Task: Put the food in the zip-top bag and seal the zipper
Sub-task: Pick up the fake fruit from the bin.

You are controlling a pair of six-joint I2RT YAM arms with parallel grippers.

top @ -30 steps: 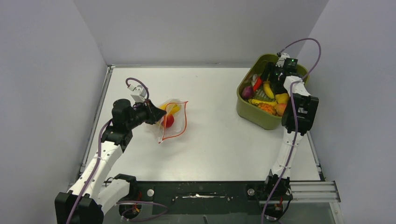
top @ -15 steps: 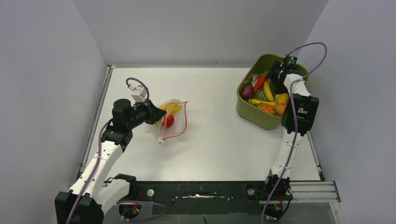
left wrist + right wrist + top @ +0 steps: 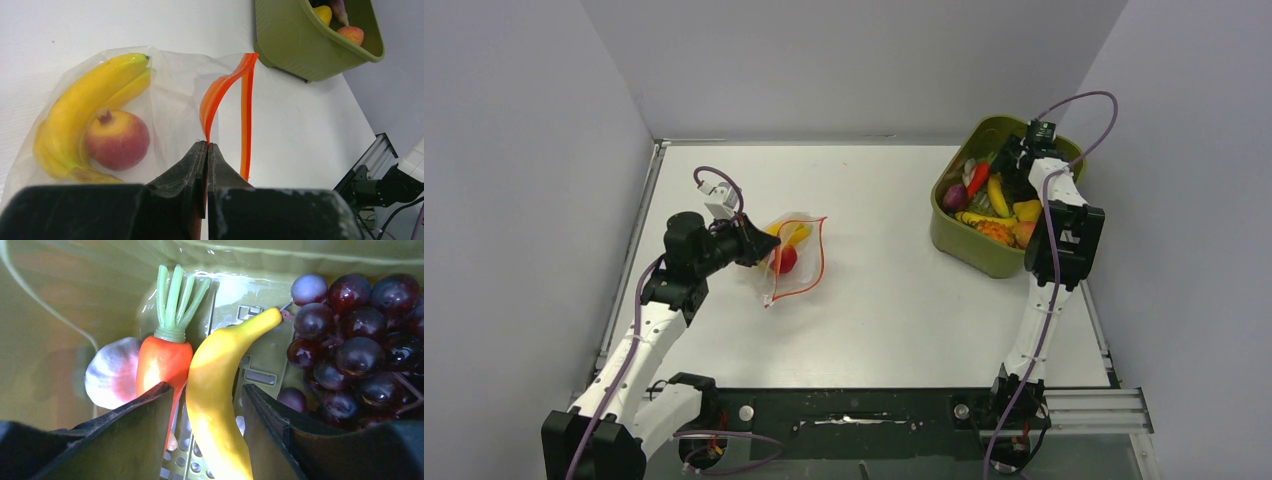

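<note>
The clear zip-top bag [image 3: 794, 255] lies on the table's left half, mouth held open. Inside it are yellow bananas [image 3: 85, 100] and a red round fruit [image 3: 117, 140]. My left gripper [image 3: 207, 145] is shut on the near orange-red zipper strip [image 3: 215, 95], lifting it; it also shows in the top view [image 3: 759, 247]. My right gripper [image 3: 207, 405] is open inside the olive-green bin [image 3: 984, 255], jaws on either side of a yellow banana [image 3: 215, 390]. An orange carrot [image 3: 162, 360], a pale garlic [image 3: 110, 372] and dark grapes [image 3: 355, 350] lie beside it.
The bin [image 3: 300, 45] stands at the back right and holds several more toy foods. A grey wall rises close behind and to the right of it. A metal rail [image 3: 1094, 405] runs along the near right edge.
My right gripper has turned and shifted slightly in the bin. The left gripper and the bag have not moved.
</note>
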